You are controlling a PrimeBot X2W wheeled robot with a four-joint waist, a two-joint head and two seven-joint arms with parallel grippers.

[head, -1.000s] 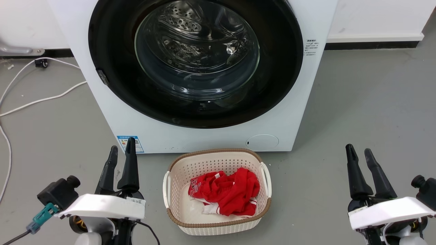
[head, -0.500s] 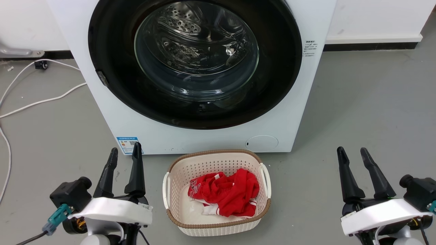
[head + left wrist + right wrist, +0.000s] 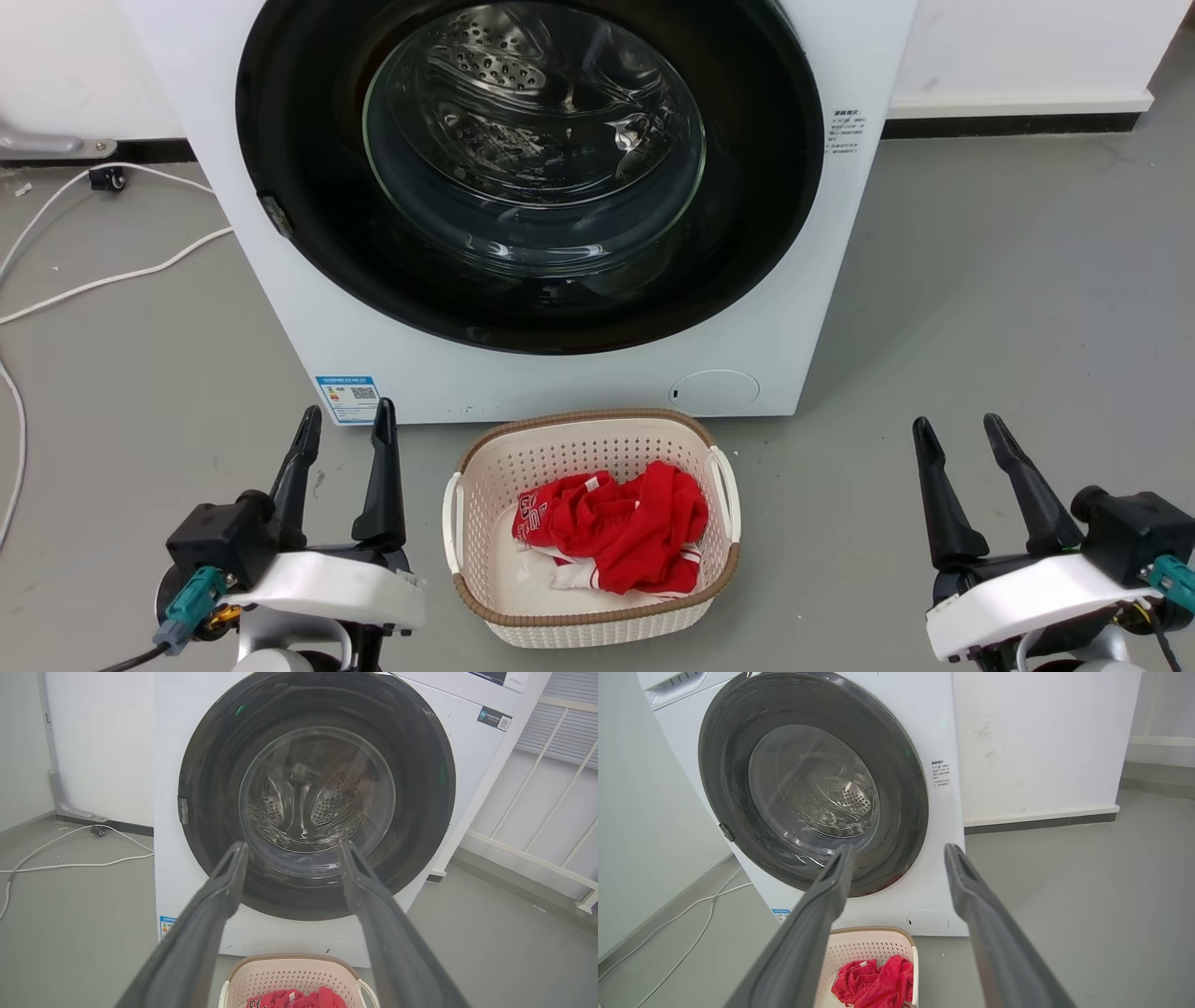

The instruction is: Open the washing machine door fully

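Right, the washing machine door (image 3: 747,187) sits shut, flat against the front of the washing machine (image 3: 560,383). Its round glass face is turned straight out toward me, with a small grey tab (image 3: 274,215) on its left edge. Just in front stands a basket (image 3: 597,422) of red clothing (image 3: 625,523). My left gripper (image 3: 346,408) and right gripper (image 3: 955,420) hang spread apart and empty, either side of the basket.
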